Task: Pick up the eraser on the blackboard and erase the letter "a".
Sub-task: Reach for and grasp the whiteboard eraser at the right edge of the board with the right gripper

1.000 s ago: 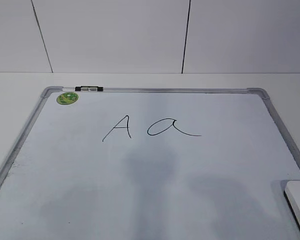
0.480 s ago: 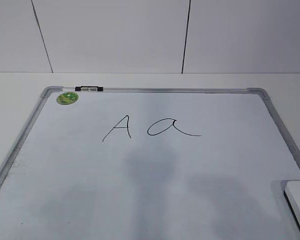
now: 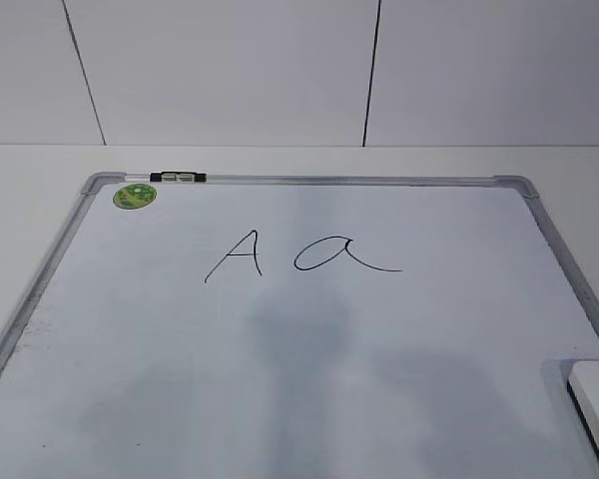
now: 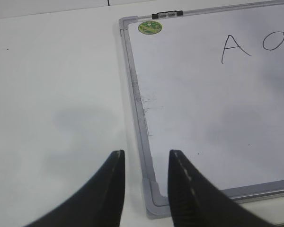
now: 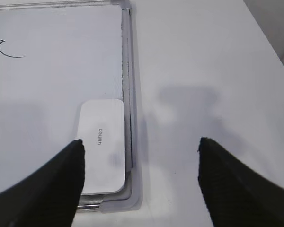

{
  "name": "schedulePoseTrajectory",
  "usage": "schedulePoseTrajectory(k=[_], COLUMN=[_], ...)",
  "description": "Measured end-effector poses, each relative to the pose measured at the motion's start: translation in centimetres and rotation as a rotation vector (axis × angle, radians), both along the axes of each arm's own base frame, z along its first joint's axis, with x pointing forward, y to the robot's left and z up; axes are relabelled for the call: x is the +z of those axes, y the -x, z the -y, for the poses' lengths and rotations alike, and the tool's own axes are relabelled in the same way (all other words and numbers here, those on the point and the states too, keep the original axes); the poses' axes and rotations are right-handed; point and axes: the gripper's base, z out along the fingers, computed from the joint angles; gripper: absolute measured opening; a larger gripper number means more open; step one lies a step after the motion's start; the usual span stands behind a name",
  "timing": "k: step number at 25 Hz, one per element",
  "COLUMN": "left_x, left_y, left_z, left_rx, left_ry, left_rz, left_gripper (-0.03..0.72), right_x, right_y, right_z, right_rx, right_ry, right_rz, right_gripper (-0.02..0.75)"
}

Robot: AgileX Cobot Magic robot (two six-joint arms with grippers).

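Observation:
The white blackboard [image 3: 309,349] with its silver frame lies flat on the table. It bears a capital "A" and, to its right, the cursive letter "a" [image 3: 341,255]. The white eraser [image 5: 102,144] lies in the board's near right corner; its edge shows at the lower right of the exterior view [image 3: 597,404]. My right gripper [image 5: 140,144] is wide open and empty, above that corner, its left finger beside the eraser. My left gripper [image 4: 146,156] is open and empty over the board's near left corner [image 4: 154,201]. Neither gripper shows in the exterior view.
A round green sticker [image 3: 135,196] and a small black-and-silver clip [image 3: 178,178] sit at the board's far left corner. White tabletop [image 4: 57,94] lies left of the board and also right of it [image 5: 203,71]. A white wall stands behind.

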Motion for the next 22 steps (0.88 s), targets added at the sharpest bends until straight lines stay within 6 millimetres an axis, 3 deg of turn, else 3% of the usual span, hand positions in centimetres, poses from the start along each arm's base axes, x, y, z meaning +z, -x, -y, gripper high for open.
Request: schedulePoseTrajectory(k=[5, 16, 22], left_x=[0.0, 0.0, 0.0], left_y=[0.0, 0.0, 0.0], left_z=[0.0, 0.0, 0.0], left_rx=[0.000, 0.000, 0.000], left_ry=[0.000, 0.000, 0.000], left_rz=[0.000, 0.000, 0.000], left_gripper=[0.235, 0.235, 0.235], right_x=[0.7, 2.0, 1.5], right_y=[-0.6, -5.1, -7.7], right_z=[-0.1, -0.4, -1.0], right_rx=[0.009, 0.049, 0.115], right_ry=[-0.011, -0.039, -0.080], right_rz=[-0.033, -0.267, -0.427], right_gripper=[0.592, 0.592, 0.592])
